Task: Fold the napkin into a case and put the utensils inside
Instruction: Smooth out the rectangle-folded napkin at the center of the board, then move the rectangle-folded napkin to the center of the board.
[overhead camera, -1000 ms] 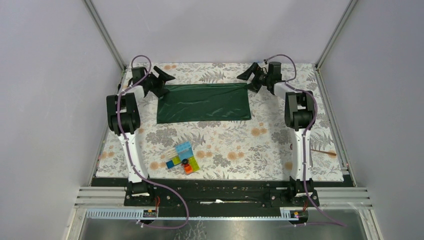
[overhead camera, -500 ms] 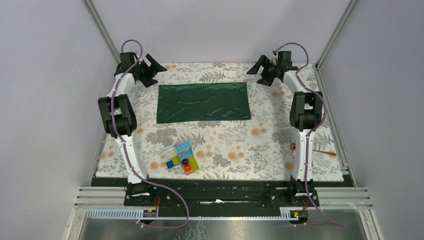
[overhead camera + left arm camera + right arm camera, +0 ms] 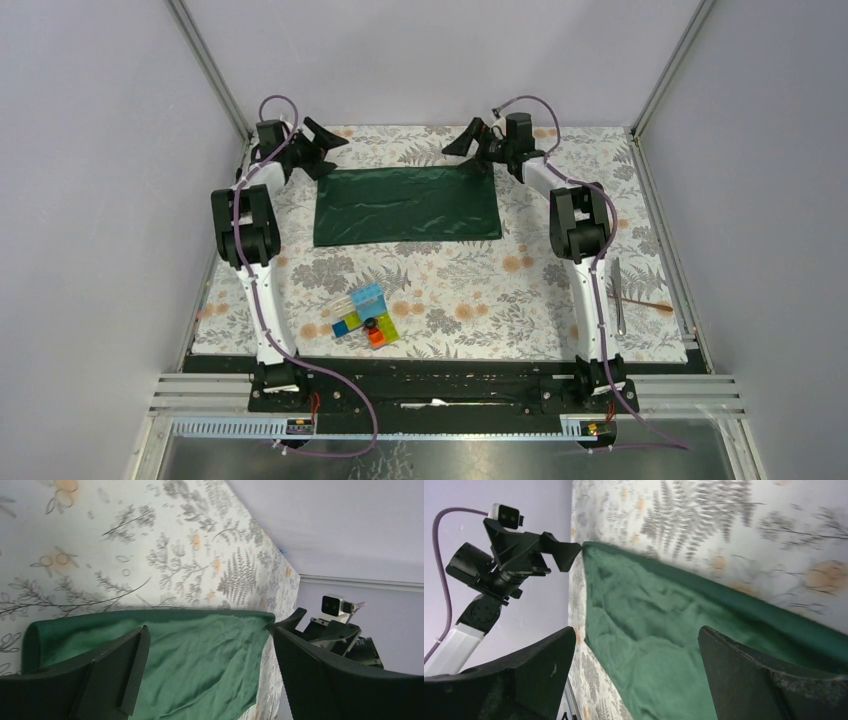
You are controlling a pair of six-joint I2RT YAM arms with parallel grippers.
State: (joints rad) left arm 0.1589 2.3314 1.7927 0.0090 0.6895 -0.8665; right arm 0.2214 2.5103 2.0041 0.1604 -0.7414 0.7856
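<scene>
Looks folded once: napkin [image 3: 407, 206] lies flat at far centre, no case yet. Both wide open and empty at its far corners, left gripper [image 3: 330, 152] and right gripper [image 3: 468, 156]. The utensils [image 3: 620, 296] sit well apart on the right, not yet inside.

Both arms reach far forward, left pincer [image 3: 330, 155] and right pincer [image 3: 467, 157] gaping.

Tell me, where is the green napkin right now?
In the top view the napkin lies flat at the far middle of the floral cover, left gripper and right gripper by its far corners.
</scene>
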